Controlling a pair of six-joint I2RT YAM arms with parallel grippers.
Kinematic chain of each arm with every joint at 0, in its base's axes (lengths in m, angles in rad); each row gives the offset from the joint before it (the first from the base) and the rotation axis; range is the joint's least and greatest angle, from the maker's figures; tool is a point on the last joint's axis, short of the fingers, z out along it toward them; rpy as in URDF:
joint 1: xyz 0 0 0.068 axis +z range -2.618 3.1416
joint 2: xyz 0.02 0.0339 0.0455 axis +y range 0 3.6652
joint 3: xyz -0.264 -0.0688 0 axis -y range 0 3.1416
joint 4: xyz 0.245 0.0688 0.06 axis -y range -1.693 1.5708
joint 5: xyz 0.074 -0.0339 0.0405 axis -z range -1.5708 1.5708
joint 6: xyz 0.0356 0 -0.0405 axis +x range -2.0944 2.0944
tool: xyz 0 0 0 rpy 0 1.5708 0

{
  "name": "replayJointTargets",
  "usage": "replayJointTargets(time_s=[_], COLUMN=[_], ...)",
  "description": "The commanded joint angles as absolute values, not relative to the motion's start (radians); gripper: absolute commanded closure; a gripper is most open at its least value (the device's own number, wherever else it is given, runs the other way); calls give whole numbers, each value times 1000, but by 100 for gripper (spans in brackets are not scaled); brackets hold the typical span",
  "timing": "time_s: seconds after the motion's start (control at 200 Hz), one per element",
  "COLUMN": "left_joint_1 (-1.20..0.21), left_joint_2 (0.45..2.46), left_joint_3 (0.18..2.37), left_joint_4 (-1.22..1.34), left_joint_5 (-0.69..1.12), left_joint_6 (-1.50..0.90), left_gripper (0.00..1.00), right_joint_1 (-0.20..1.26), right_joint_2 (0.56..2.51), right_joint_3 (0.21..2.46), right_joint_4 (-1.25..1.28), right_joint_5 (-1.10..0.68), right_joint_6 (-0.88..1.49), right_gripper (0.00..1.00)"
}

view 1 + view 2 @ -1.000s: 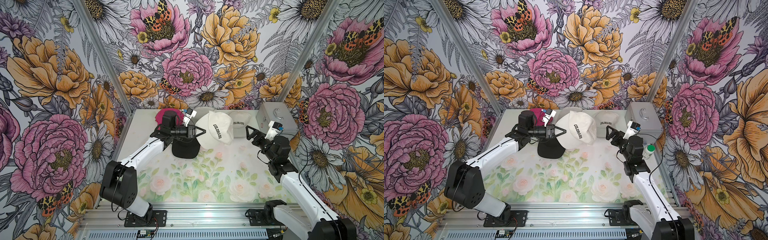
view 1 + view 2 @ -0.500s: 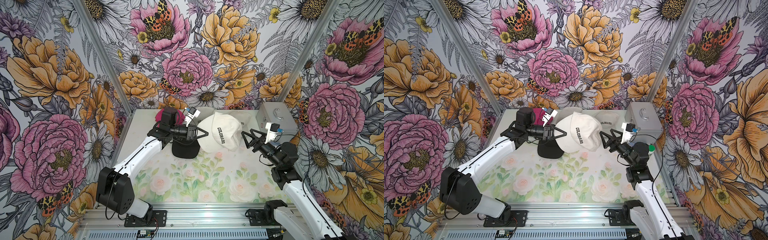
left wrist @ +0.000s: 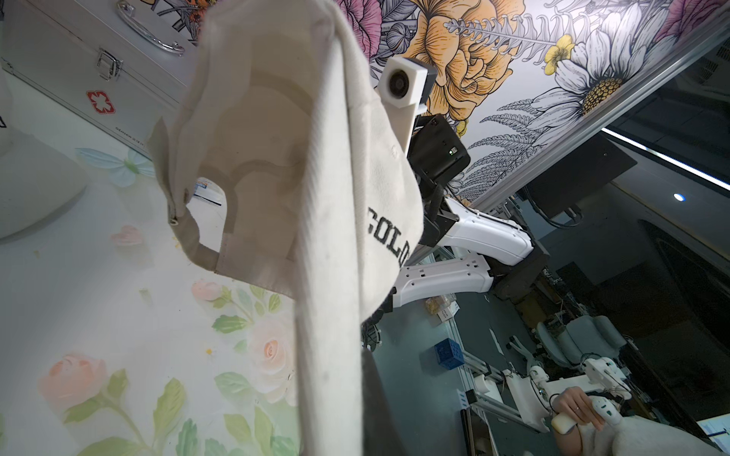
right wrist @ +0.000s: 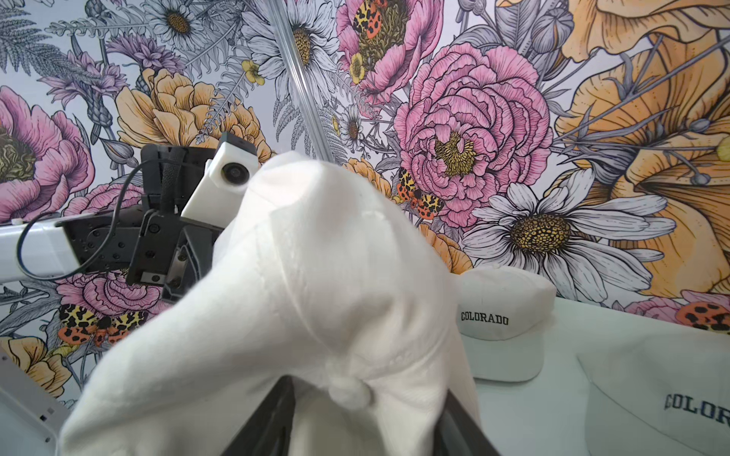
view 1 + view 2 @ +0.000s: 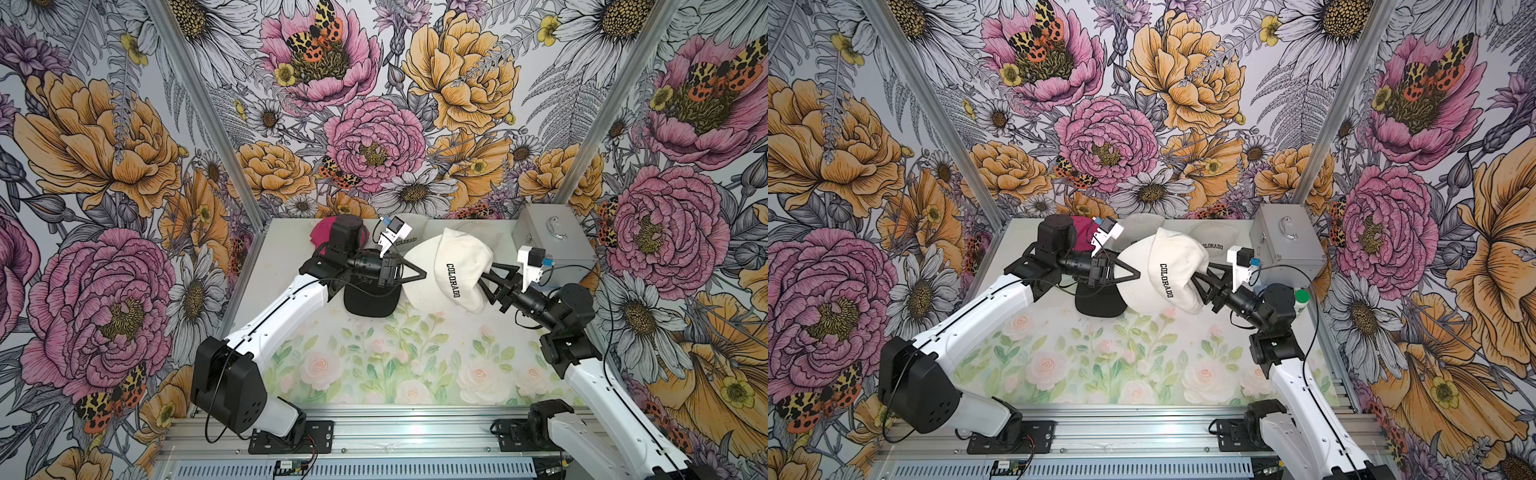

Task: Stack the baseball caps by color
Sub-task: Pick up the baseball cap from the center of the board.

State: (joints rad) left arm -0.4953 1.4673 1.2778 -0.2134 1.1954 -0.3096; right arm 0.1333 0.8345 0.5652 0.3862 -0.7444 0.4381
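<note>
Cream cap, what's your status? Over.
Left gripper shut on brim of cream cap, cap aloft. Right gripper straddling its crown, grip unclear. Black cap lies below.

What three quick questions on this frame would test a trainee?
1. True or false: the left gripper is empty.
2. Which colour cap sits in the far corner on the robot's left, behind the left arm? A) black B) pink C) cream
3. Besides the lifted cap, how many cream caps lie on the table?

Key:
1. False; its fingers are shut on the lifted cap's brim.
2. B, the pink cap.
3. Two resting caps, one beside the other.
</note>
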Motion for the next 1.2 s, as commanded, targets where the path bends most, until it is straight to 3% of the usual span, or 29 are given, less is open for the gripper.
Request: replayJointTargets(time_s=[0.0,0.075,0.255,0.395,0.64,0.955,1.07,1.195], left_joint_1=[-492,-484,-464,-443,-246,-205,-205,-232], left_joint_2=[1438,1424,1399,1391,1383,1538,1576,1593], left_joint_3=[1298,1285,1261,1254,1237,1344,1371,1399], left_joint_4=[-211,-210,-212,-216,-257,-612,-625,-625], left_joint_5=[1248,1254,1256,1247,1289,1108,1046,1018], left_joint_6=[-276,-267,-262,-265,-135,226,218,182], left_gripper=[100,100,100,100,100,100,100,100], right_joint_1=[144,144,143,144,144,177,211,213], right_joint_2=[831,827,841,838,813,796,823,897], right_joint_3=[621,633,655,664,769,965,1094,1113], right_joint_4=[408,404,383,368,136,-41,-457,-502], right_joint_5=[-817,-809,-772,-796,-995,-1377,-1328,-1225], right_joint_6=[415,413,410,392,247,160,-165,-160], right_gripper=[62,72,74,100,100,100,100,100])
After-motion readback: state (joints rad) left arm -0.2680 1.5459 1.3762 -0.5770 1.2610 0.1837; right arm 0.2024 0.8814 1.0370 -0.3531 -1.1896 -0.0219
